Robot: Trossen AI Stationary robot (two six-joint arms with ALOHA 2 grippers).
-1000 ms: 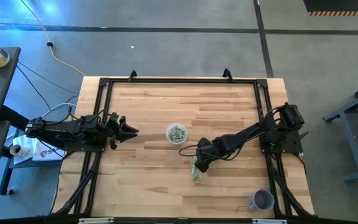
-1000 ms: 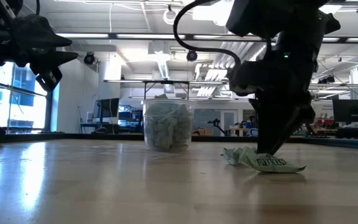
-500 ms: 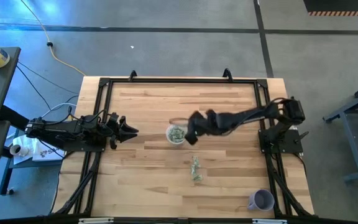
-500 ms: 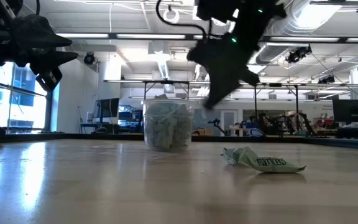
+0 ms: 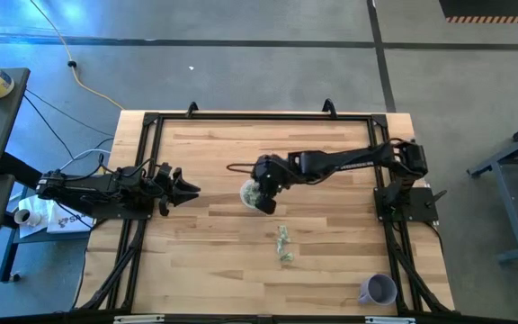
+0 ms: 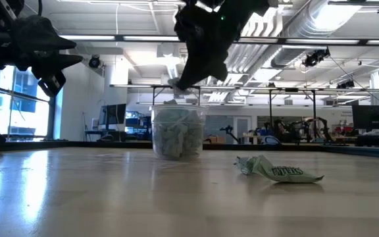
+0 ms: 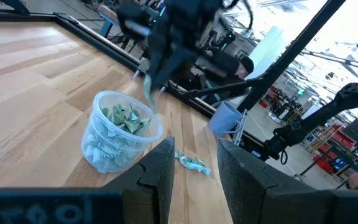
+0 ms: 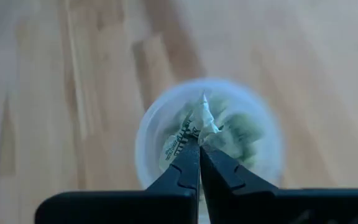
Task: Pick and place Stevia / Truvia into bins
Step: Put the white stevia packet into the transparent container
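Above the clear cup [image 8: 207, 134], right fingers [image 8: 188, 165] pinch what looks like one packet [image 8: 202, 118].

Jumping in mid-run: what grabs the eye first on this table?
The right gripper hangs over the clear cup at mid-table, shut on a green-and-white packet above the packets already filling it. A few loose packets lie on the wood nearby, toward the lavender cup at the corner. The left gripper waits at the table's left edge.
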